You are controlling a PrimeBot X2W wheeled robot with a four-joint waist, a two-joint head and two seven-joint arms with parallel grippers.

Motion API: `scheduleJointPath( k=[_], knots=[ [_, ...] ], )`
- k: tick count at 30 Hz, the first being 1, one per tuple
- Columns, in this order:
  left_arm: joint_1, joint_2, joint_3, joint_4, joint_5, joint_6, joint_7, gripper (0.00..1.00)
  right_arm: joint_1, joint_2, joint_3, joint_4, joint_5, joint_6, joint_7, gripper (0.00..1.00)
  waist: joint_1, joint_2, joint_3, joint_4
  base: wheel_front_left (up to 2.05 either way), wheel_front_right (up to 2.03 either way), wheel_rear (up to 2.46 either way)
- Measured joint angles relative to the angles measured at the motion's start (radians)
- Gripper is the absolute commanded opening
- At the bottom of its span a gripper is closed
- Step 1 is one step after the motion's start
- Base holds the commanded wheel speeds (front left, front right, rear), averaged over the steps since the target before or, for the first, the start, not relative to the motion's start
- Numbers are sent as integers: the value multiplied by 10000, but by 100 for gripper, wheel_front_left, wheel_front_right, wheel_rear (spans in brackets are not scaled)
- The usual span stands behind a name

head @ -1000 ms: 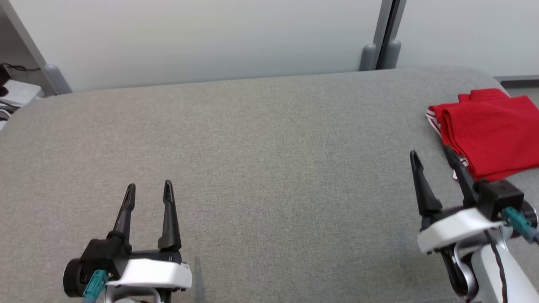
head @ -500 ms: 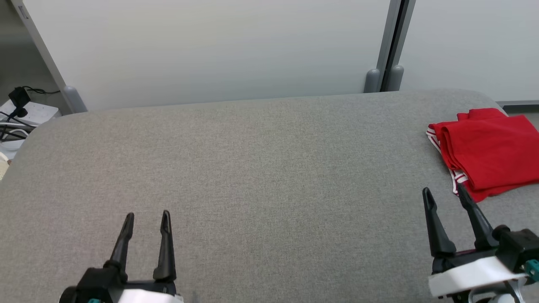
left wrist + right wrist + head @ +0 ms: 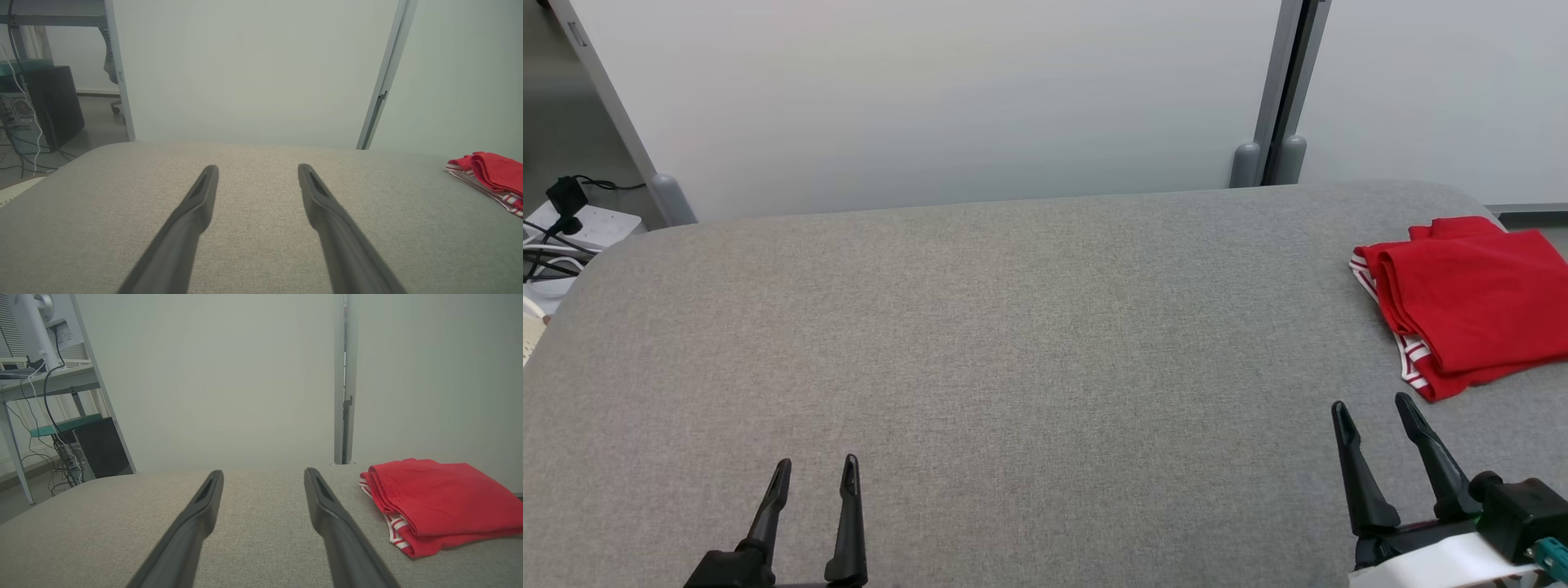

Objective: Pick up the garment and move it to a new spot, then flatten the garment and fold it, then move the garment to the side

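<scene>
1. The garment (image 3: 1474, 302) is red and folded into a compact stack with its layered fold edges facing the middle of the table. It lies at the far right of the table (image 3: 1013, 367), close to the rounded right-hand corner, and part of it runs off the head view's right edge.
2. A red-and-white striped trim peeks out along the garment's left and near edges. No printing or brand shows on the cloth.
3. The left gripper (image 3: 816, 462) sits at the lower left over bare grey fabric. Its jaws are released and hold nothing, and it is well apart from the garment.
4. The right gripper (image 3: 1370, 403) is at the lower right. Its jaws are also released and empty, with the tips near the garment's near-left corner but not touching it.
5. Behind the table stands a pale partition (image 3: 931, 98) with a grey post (image 3: 1278, 90) between its panels.
6. A white power strip (image 3: 592, 224) with black cables lies on the floor beyond the table's left end.
7. A small label (image 3: 577, 33) sits on the slanted upright at the far left, and a printed sheet (image 3: 63, 332) hangs near the desk in the right wrist view. Both are too small to read.
</scene>
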Motion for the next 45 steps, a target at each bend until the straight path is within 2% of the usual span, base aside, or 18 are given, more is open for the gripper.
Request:
scheduleJointPath(
  k=[5, 6, 12, 45],
  knots=[
    [-2, 0, -6, -23, 56, 2, 0, 100, 1, -2, -90, 17, 50, 0, 0, 100, 0, 0, 2, 12, 0, 0, 0],
    [3, -15, -12, 71, 61, 6, 8, 0, 12, 17, -69, 121, 65, 2, 19, 0, 0, 0, 2, 13, 0, 0, 0],
    [379, -104, -48, 777, -96, 4, 75, 0, 525, 249, 48, 800, 205, 2, 35, 0, 0, 0, 10, 23, 0, 0, 0],
    [-14, -100, 336, 1012, -3545, -395, 1014, 0, 274, 313, -414, 1018, 3611, 0, 851, 0, 1, 0, 171, 181, 0, 0, 0]
  ],
)
